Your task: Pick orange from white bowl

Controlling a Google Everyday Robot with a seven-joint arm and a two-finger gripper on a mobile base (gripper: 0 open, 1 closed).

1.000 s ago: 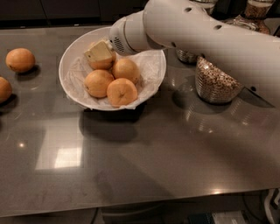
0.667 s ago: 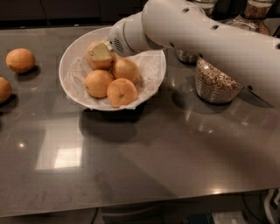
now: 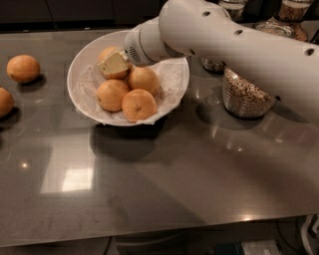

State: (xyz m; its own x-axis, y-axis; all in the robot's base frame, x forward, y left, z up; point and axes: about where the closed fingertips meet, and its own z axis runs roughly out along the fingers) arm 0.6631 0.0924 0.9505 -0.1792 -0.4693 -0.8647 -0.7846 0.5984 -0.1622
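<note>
The white bowl (image 3: 175,94) with a crinkled paper lining stands at the back left of the dark counter. It holds several oranges: one at the back (image 3: 106,53), one in the middle (image 3: 144,79), and two at the front (image 3: 111,94) (image 3: 138,105). My gripper (image 3: 114,63) reaches in from the right at the end of the thick white arm (image 3: 224,40). It is moving down in front of the back orange and covers its middle. Orange skin shows above and below the gripper.
Two loose oranges lie on the counter at the left (image 3: 23,68) (image 3: 4,102). A glass jar of cereal (image 3: 244,94) stands right of the bowl under the arm. More jars (image 3: 291,10) stand at the back right. The counter's front edge runs along the bottom.
</note>
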